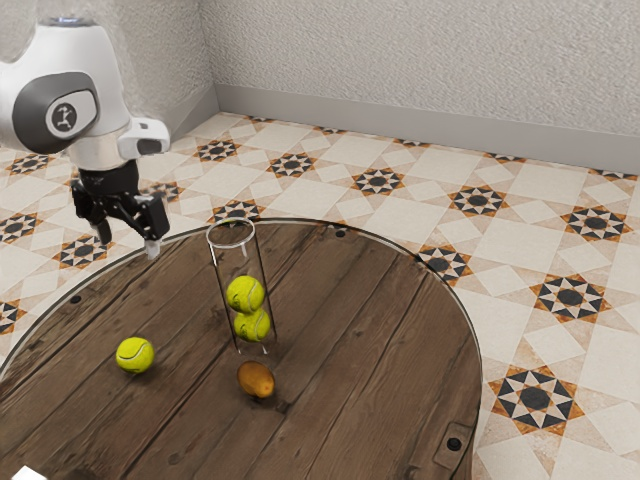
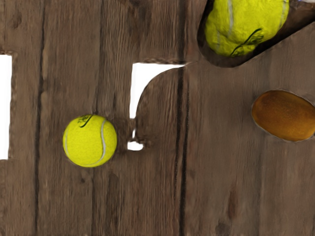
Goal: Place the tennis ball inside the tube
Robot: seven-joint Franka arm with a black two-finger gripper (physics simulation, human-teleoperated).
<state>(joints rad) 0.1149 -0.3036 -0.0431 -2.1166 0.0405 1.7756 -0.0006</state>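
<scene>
The loose tennis ball (image 1: pixel 135 356) lies on the round wooden table (image 1: pixel 370 330), well apart from the clear tube (image 1: pixel 265 285), toward the exterior view's left. The tube looks upright, its long axis vertical and its open rim (image 1: pixel 232 247) at the top. Two tennis balls sit inside it, an upper one (image 1: pixel 245 294) and a lower one (image 1: pixel 252 325), touching. An orange-brown oval fruit (image 1: pixel 256 379) rests beside the tube's foot.

The black two-finger gripper (image 1: pixel 128 242) hangs above the table on the loose ball's side of the tube, its fingers spread, with nothing between them. The step in hand looks to be the approach to the ball, with the placing all still to do. The coming move turns on the drop from gripper to ball: the ball lies well below the fingers, so the hand needs centring over it before descending. A round ball offers no long axis to match, but it could roll if one finger touches first. Once gripped, it must clear the tube's rim and come down in line with its axis.
</scene>
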